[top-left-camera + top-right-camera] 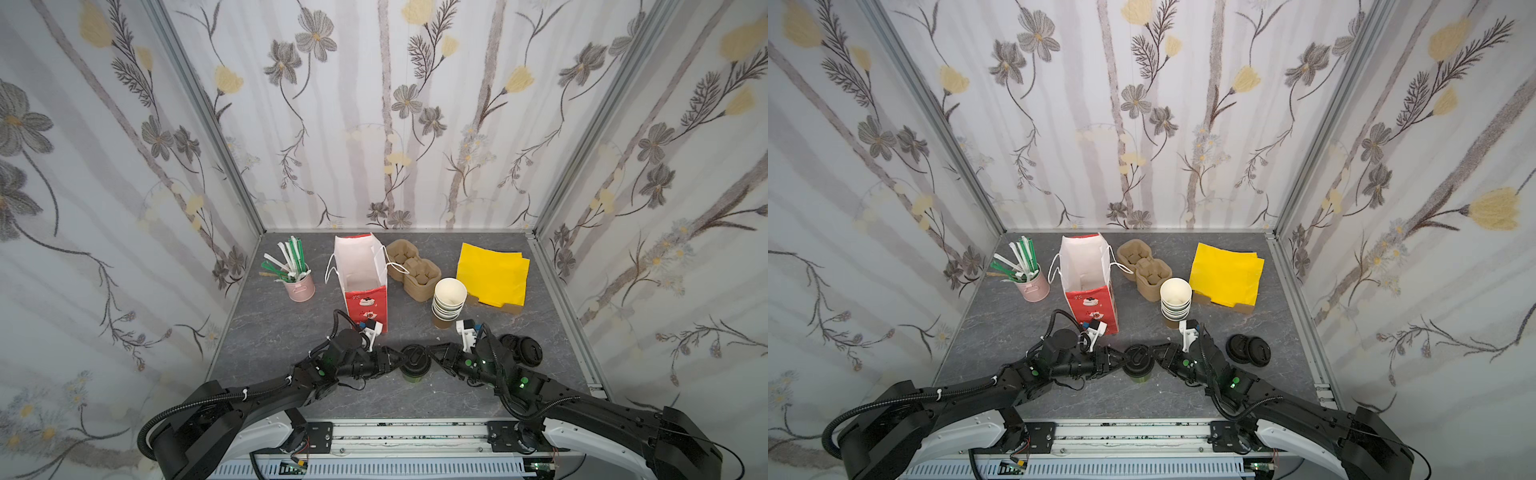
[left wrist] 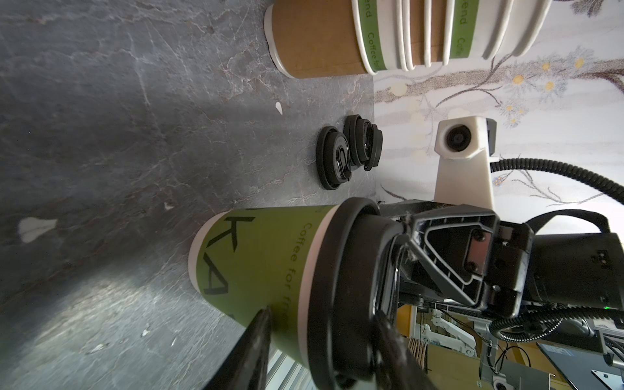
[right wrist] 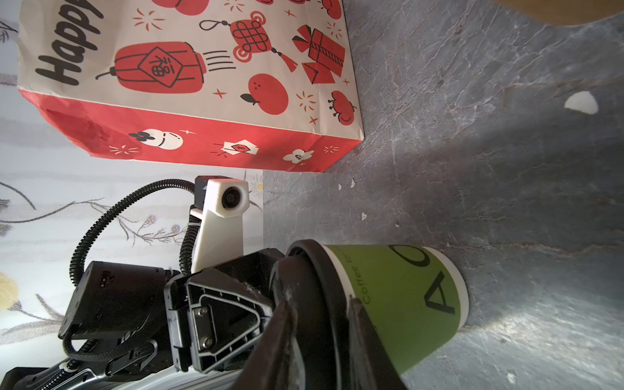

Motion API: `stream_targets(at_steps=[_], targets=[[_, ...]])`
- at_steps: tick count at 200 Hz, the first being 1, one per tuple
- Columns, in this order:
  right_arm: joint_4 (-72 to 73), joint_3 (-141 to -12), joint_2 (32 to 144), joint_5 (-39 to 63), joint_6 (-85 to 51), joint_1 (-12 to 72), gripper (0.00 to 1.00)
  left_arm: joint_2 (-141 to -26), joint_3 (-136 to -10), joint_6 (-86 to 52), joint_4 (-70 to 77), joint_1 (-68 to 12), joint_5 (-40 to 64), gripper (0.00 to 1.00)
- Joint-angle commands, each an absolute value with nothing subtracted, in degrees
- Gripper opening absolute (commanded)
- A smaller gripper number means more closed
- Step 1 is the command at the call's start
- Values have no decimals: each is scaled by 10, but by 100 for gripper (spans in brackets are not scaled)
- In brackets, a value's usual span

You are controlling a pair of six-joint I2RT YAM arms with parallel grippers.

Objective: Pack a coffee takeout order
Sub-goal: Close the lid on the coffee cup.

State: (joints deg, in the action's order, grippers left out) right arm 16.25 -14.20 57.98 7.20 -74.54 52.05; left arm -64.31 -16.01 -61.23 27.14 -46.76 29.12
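The cup (image 1: 413,372) stands upright on the tabletop (image 1: 270,332), just robot-ward of the red bag (image 1: 365,307), with its black lid (image 1: 414,357) on. Both arms meet it level. The left gripper (image 1: 398,360) comes from the bag's side, jaws apart astride the lid's rim. The right gripper (image 1: 430,354) is opposite, jaws narrow about the rim; I cannot tell if they bite. The cup reads "Coffee for"; the bag, "Happ".

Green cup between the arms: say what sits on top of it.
A round black lid caps the green cup. It covers the mouth, so the inside cannot be seen.
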Motion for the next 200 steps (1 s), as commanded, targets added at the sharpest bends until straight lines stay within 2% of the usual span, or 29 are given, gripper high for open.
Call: stream_targets(at_steps=[1, 19, 34, 87, 156, 200], targets=[[119, -150, 565, 73, -738, 520, 34, -645, -159, -602, 214, -467, 275, 47], [110, -155, 531, 63, -726, 520, 46, -644, -160, -602, 213, -468, 276, 47], [87, -158, 504, 45, -715, 518, 47, -642, -159, -602, 212, -467, 276, 47], [98, -154, 535, 67, -718, 502, 38, -648, -163, -598, 210, -468, 277, 47], [138, -172, 607, 142, -694, 485, 35, -646, -166, -595, 203, -467, 278, 47], [149, -170, 634, 145, -691, 484, 30, -645, -166, -592, 199, -467, 277, 47]])
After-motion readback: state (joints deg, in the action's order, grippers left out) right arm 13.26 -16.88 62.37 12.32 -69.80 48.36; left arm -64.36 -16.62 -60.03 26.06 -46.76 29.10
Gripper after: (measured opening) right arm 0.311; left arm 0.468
